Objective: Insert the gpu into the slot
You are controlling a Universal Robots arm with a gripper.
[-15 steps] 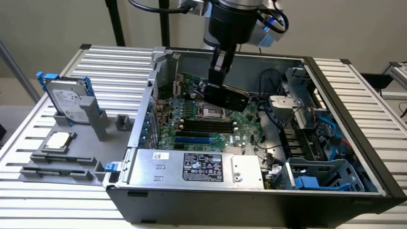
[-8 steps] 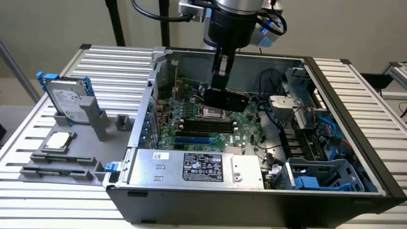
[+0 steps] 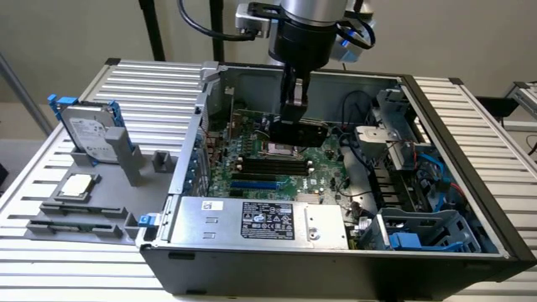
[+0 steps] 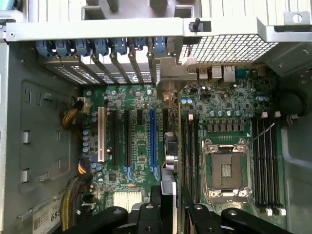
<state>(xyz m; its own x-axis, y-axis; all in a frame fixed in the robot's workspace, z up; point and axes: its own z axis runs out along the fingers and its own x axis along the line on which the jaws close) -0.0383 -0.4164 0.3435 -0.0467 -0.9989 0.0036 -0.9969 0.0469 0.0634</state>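
Exterior view: the end effector (image 3: 291, 119) pinches the gpu (image 3: 300, 134) (black and flat), which hangs right under it, long side lined up with the blue slot (image 3: 254, 185) lower down, a bit aside

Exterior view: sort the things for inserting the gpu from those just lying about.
For the job: gpu held in the gripper; motherboard with its long slots.
Lying about: hard drive, processor chip, grey holder tray, silver power-supply box.
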